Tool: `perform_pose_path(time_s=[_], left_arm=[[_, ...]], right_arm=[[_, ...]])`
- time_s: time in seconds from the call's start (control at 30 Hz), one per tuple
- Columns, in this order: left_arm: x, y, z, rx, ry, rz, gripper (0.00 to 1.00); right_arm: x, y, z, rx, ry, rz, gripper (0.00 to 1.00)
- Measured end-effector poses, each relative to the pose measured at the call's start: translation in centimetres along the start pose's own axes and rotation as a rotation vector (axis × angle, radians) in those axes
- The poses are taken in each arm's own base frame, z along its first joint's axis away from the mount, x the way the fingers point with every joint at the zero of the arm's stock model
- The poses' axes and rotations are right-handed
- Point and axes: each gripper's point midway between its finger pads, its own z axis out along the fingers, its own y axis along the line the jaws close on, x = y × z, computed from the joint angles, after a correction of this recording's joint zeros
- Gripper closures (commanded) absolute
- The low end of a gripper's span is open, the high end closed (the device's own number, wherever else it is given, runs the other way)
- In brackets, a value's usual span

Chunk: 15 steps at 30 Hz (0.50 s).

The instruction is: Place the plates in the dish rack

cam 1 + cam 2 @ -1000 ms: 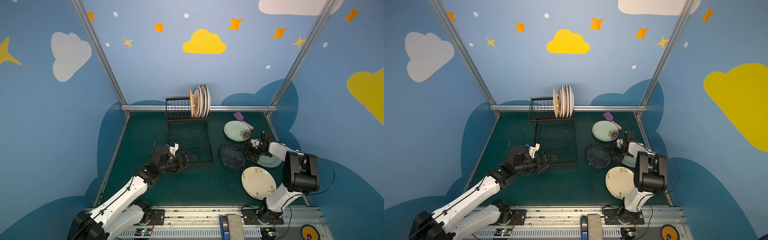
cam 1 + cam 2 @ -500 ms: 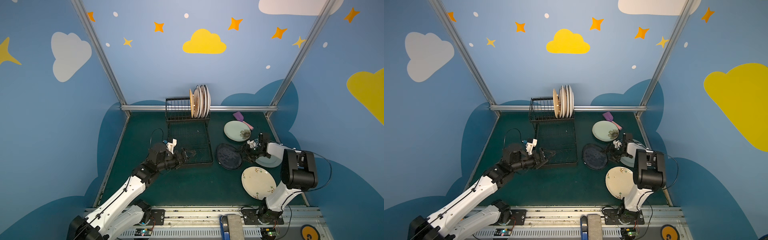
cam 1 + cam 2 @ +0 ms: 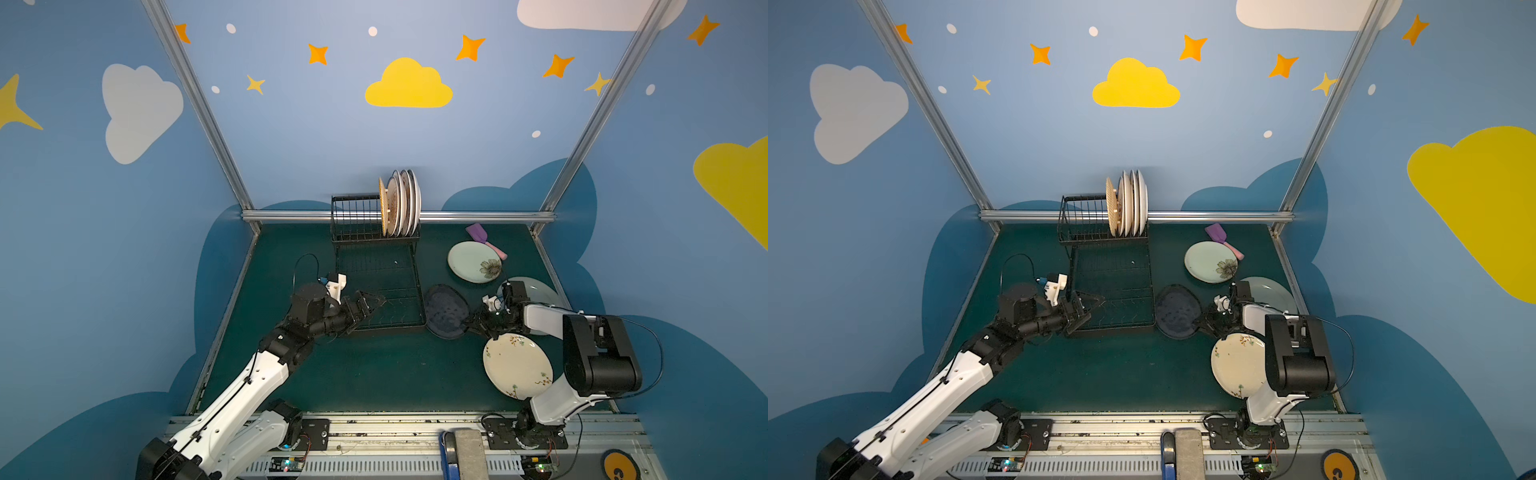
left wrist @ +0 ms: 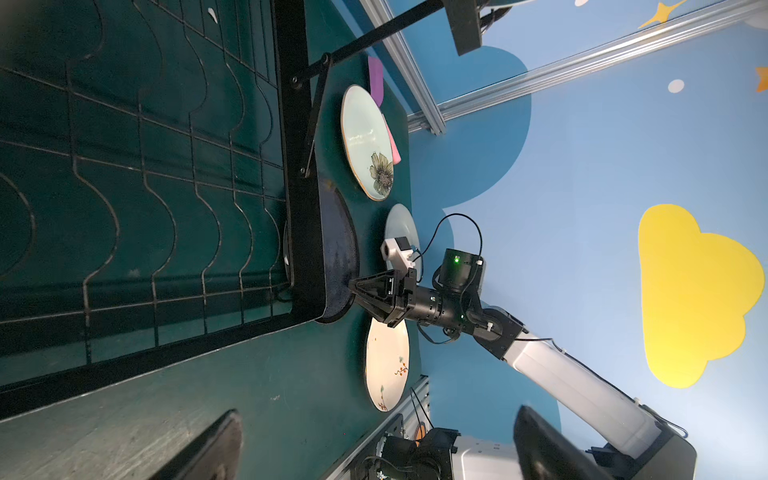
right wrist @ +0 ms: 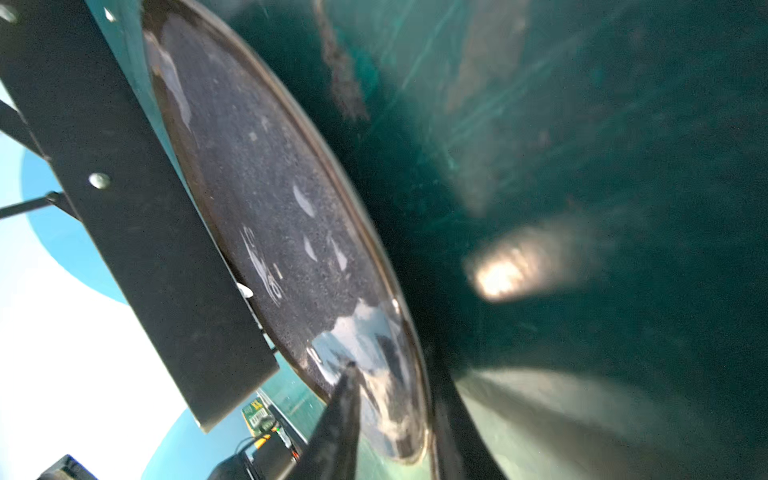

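Both top views: pinching the right rim of the navy plate (image 3: 445,311) with the right gripper (image 3: 470,324), fingers still closing on it. Tipping that plate so its left edge sits low at the foot of the rack's right side, mid-mat (image 3: 374,374). Holding the left gripper (image 3: 371,300) wide open and empty over the tray's near-left corner. Keeping the racked plates (image 3: 401,203) upright in the far upper tier. Leaving three more flat on the right: green plate (image 3: 471,259) far, pale plate (image 3: 540,289) under the right arm, cream plate (image 3: 517,365) near. Spatula (image 3: 478,232) beside the green plate, far right.

Left wrist view: meeting on the navy plate's (image 4: 338,257) rim with the right gripper's (image 4: 352,286) tips, plate partly behind the rack frame (image 4: 299,187). Left fingers (image 4: 208,449) far apart, nothing between.

Right wrist view: resting one finger (image 5: 343,415) on the glossy face, the other under the lip; rack frame (image 5: 145,232) just beyond. Background blurred.

Judged stiff, glazed, slick, breakable and fairly heavy for a one-edge pinch. Best taken deep over the lip and kept near upright, to stop it swinging down.

Against a second ago: slid the navy plate left, from flat and just clear of the rack to tucked against its foot. Brought the right gripper along and drew its fingers in from wide. Eased the left gripper slightly farther over the tray, same spread.
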Motion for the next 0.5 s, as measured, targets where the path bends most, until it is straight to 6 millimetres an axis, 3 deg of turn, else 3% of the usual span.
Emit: perform_pose_path(time_s=[0.5], left_arm=[[-0.8, -0.3, -1.6, 0.012, -0.043, -0.012, 0.0]], right_arm=[[-0.4, 0.1, 0.5, 0.007, -0.145, 0.026, 0.81]])
